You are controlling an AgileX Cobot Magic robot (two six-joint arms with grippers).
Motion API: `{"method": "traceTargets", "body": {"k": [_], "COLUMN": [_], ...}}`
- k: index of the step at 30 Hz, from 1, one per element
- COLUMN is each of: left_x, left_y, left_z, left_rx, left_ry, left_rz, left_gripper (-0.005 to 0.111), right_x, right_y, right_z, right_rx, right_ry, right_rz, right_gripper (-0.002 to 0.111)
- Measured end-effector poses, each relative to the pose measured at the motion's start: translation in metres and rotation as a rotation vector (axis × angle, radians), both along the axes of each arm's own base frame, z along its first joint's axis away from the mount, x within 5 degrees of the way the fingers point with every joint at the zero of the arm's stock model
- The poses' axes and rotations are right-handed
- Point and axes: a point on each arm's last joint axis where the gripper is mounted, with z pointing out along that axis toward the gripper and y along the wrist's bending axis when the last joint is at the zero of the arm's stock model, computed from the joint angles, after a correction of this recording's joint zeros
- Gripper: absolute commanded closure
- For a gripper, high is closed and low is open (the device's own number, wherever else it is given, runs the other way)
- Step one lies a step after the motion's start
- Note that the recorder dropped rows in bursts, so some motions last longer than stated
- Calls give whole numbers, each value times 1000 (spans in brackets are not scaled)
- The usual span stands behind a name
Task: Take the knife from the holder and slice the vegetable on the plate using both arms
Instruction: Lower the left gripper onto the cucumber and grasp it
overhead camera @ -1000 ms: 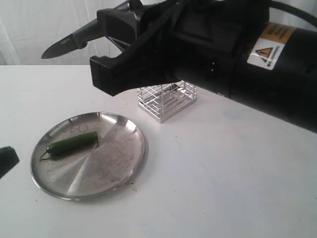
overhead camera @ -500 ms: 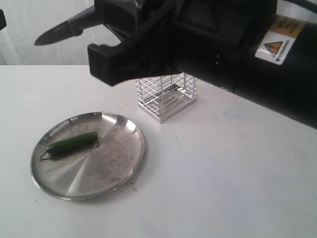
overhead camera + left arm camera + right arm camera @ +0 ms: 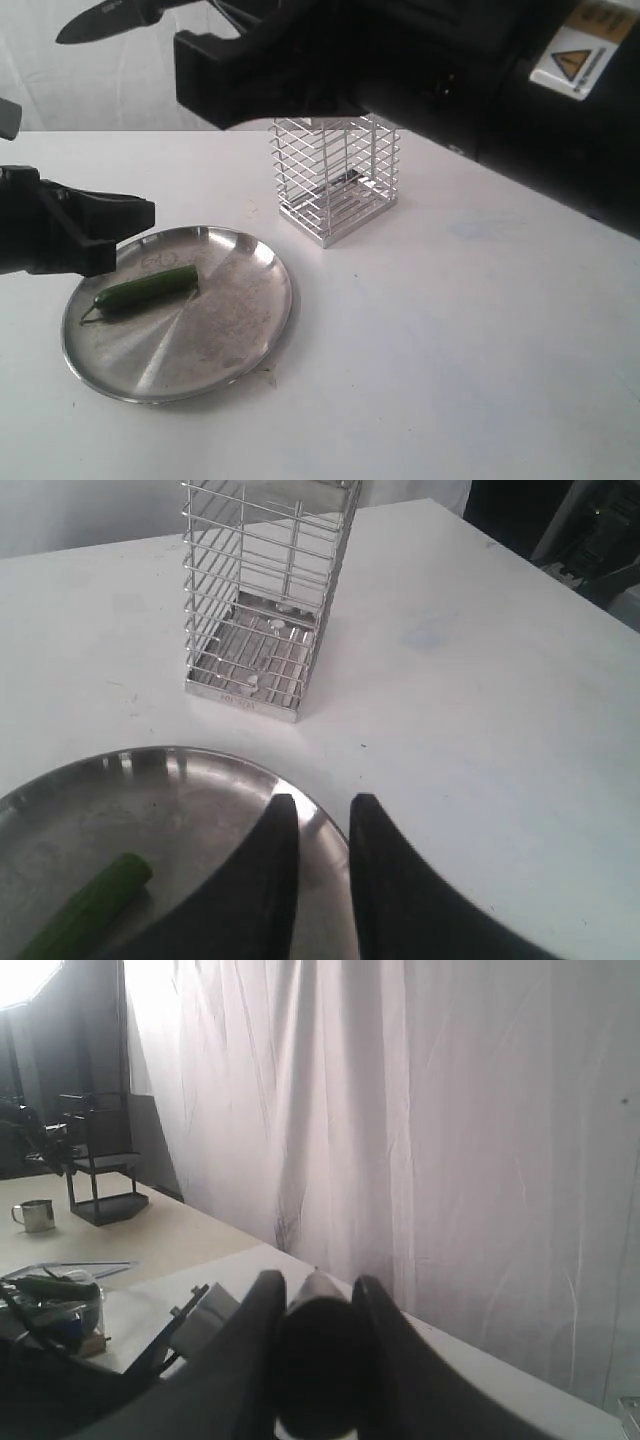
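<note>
At the far left of the exterior view the left gripper point(image 3: 125, 235) enters the frame at mid height, its black fingers pointing right and ending over the left rim of the plate point(image 3: 250, 345). The left wrist view shows its two dark fingers point(image 3: 262, 880) close together with only a thin gap between them and nothing in that gap, tips above the plate point(image 3: 200, 780) edge.

The plate sits on the white table point(image 3: 450, 350) in the lower left of the exterior view. On its left half lies the vegetable point(image 3: 146, 290), whole, slanted, with its thin stem tip toward the plate's left rim; in the left wrist view its cut-looking blunt end point(image 3: 95, 910) shows at the lower left.

In the upper left corner the knife point(image 3: 100, 18) hangs in the air, blade tip pointing left, well above the table and clear of the holder point(image 3: 335, 180). Its handle runs into the right gripper point(image 3: 215, 45), a bulky black shape filling the top of the frame. In the right wrist view the right gripper's fingers point(image 3: 250, 1360) pinch a dark rounded handle point(image 3: 315, 1365) between them.

The holder stands upright just right of centre, behind the plate and apart from it. In the left wrist view the wire holder point(image 3: 265, 590) is at the top centre
</note>
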Motion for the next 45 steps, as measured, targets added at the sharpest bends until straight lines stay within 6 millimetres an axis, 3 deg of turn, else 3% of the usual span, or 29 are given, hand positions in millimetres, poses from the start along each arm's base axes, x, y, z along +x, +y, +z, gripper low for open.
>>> {"method": "traceTargets", "body": {"k": [12, 28, 45], "left_x": [17, 18, 17], "left_y": [-2, -3, -4], "left_z": [37, 38, 38], "left_rx": [-12, -17, -32], "left_ry": [-115, -120, -116], "left_rz": [-3, -13, -25], "left_gripper": [81, 81, 81], "right_x": [7, 10, 7], "right_y": [10, 21, 21], "right_z": [-14, -42, -51], "right_rx": [-46, -200, -282], "right_ry": [49, 206, 269], "right_rz": [2, 39, 61], "right_gripper": [96, 96, 96]}}
